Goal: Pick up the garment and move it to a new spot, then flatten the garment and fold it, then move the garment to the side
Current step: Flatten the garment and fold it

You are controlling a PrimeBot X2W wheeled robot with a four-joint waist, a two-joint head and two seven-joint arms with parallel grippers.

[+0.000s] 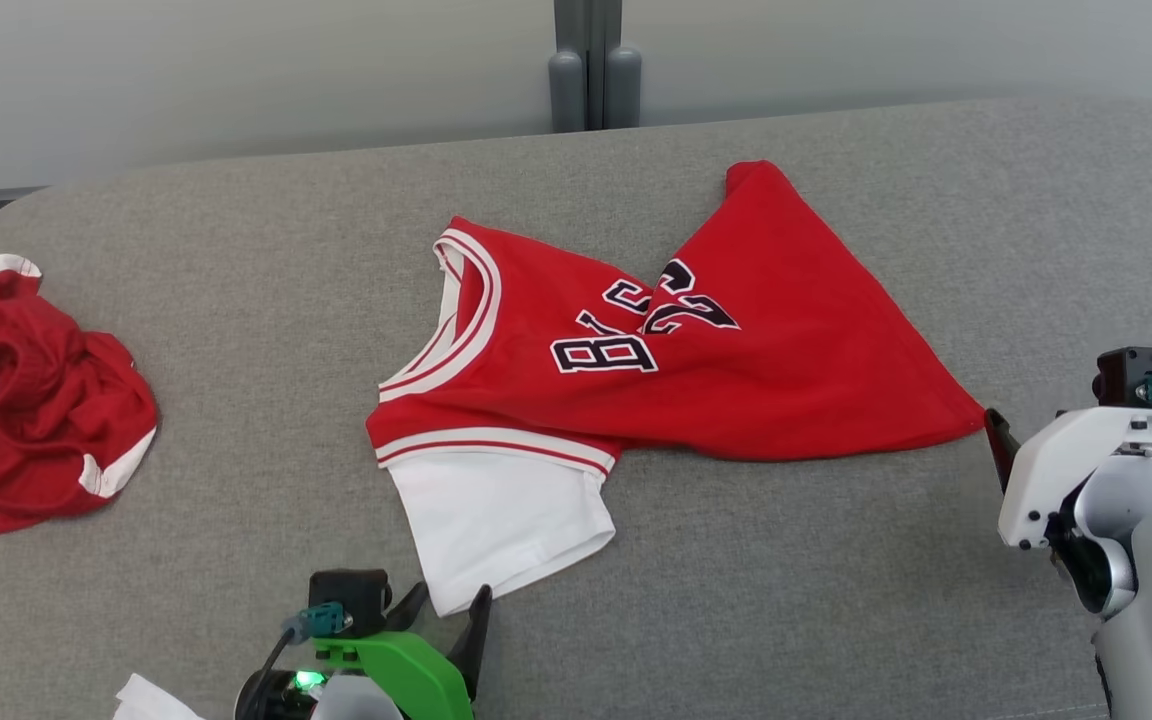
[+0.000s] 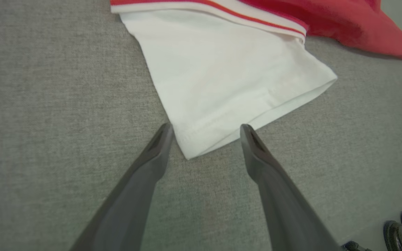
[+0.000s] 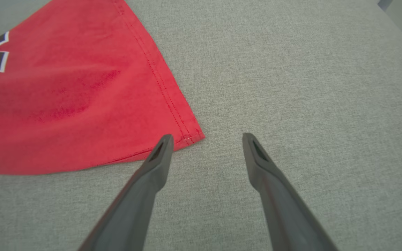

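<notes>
On the grey padded table in front of the robot, a red jersey lies roughly in the middle. It is spread out but not flat: a fold runs across the black-and-white lettering on its chest. Its collar points toward the robot's left and its hem toward the right. One white sleeve sticks out toward the near edge.

The left gripper sits at that sleeve with its two dark fingers spread wide. The sleeve's near corner lies between the fingertips, and nothing is pinched. I cannot tell whether the tips touch the cloth.

The right gripper is at the jersey's far right point, also spread wide and holding nothing. One fingertip is right at the hem corner and the other is over bare table.

Well off to the left lies a second red heap of cloth with white trim, crumpled and apart from the jersey. A grey post stands behind the table's far edge. A pair of dark shoes shows on the floor beyond the table's edge.
</notes>
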